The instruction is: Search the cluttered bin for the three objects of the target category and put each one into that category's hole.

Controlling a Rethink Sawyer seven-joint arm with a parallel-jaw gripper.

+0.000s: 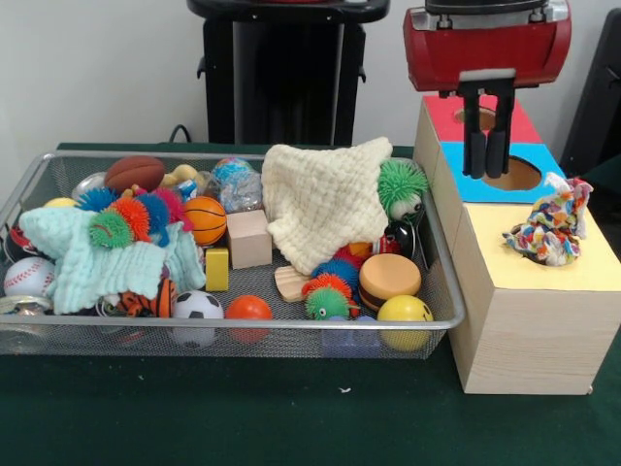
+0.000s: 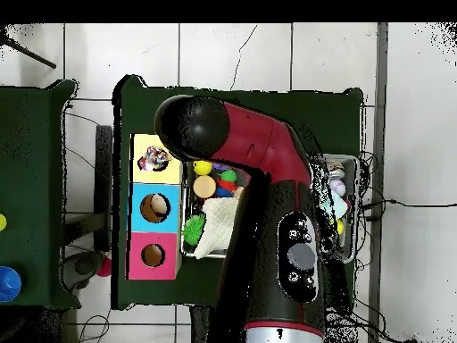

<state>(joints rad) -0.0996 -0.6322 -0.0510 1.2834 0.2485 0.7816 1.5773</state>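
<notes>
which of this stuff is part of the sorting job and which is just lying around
Job:
- gripper, over the blue hole
- box
- bin
- rope toy, on the box

Probably just clutter:
- cream cloth
- mint cloth
- wooden cube

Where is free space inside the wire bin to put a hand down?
Little. One bare mesh patch lies between the wooden cube, the yellow block and the orange ball. Elsewhere the wire bin is crowded: balls and the mint cloth left, the cream cloth and toys right.
</notes>
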